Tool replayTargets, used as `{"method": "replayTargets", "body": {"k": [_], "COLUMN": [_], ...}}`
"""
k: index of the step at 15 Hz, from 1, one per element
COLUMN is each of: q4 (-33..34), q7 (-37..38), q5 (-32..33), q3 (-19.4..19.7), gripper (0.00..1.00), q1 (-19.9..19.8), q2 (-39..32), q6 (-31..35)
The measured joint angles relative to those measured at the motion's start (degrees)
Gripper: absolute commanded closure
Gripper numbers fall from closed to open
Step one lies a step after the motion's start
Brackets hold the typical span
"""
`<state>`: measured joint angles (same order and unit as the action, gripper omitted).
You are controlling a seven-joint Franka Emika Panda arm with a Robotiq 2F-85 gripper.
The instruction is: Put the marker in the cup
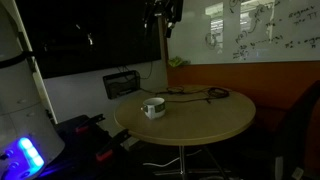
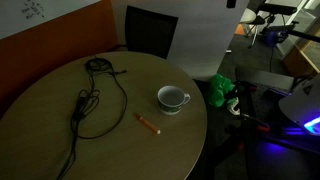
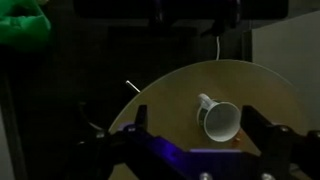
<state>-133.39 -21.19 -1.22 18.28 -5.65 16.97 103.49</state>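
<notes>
The white cup point(image 1: 153, 107) stands upright on the round wooden table point(image 1: 215, 120); it also shows in an exterior view point(image 2: 172, 98) and in the wrist view point(image 3: 220, 120). The marker point(image 2: 148, 124), a slim short orange-brown stick, lies flat on the table a little way from the cup, nearer the table's front edge. In the wrist view only its tip point(image 3: 237, 141) shows beside the cup. My gripper point(image 1: 162, 12) hangs high above the table, open and empty. In the wrist view its fingers point(image 3: 198, 115) frame the cup far below.
A looped black cable point(image 2: 90, 100) lies across the table away from the cup. A black chair point(image 2: 150, 30) stands behind the table. A green object point(image 2: 222, 88) lies off the table edge near the cup. A black box point(image 1: 122, 83) sits by the wall.
</notes>
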Motion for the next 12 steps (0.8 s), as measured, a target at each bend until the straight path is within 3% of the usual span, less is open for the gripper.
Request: {"method": "replayTargets", "body": {"k": [7, 12], "q4": [-0.03, -3.25], "q7": [0.03, 2.51], "q5": [-0.08, -0.66], "q3": [-0.37, -5.80], "gripper": [0.00, 0.00], "q1": [-0.17, 0.77], "q2": [-0.05, -0.07], "q6": [0.04, 4.70]}}
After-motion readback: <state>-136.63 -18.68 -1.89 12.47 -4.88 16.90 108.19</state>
